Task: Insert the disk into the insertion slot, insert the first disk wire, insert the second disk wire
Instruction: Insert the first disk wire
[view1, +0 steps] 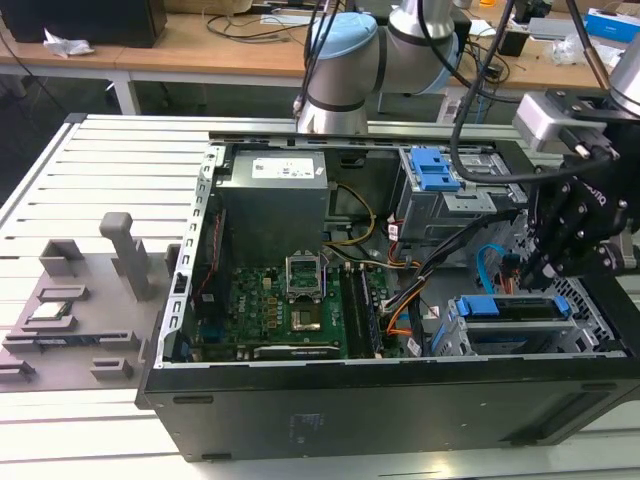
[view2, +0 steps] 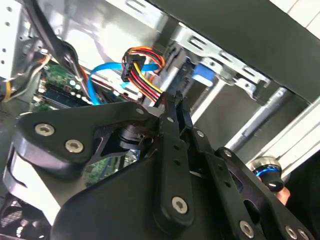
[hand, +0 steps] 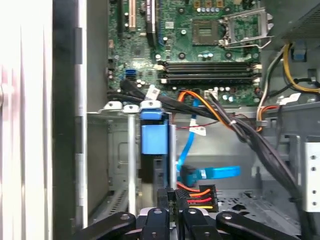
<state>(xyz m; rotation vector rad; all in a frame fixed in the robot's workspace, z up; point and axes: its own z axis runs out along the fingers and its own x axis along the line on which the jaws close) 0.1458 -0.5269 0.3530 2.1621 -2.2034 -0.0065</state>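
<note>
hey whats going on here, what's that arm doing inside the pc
A robot arm is working inside an open computer case. The drive, in its blue carrier, sits in the metal drive cage, so that step looks done. The gripper is down beside the cage, fingers pinched together on the orange, red and black wire bundle, apparently holding it near the drive. The light blue cable loops close by; whether it is plugged in can't be told.

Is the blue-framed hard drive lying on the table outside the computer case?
No, in the exterior view the blue-framed hard drive sits inside the silver drive cage within the open computer case.
</note>
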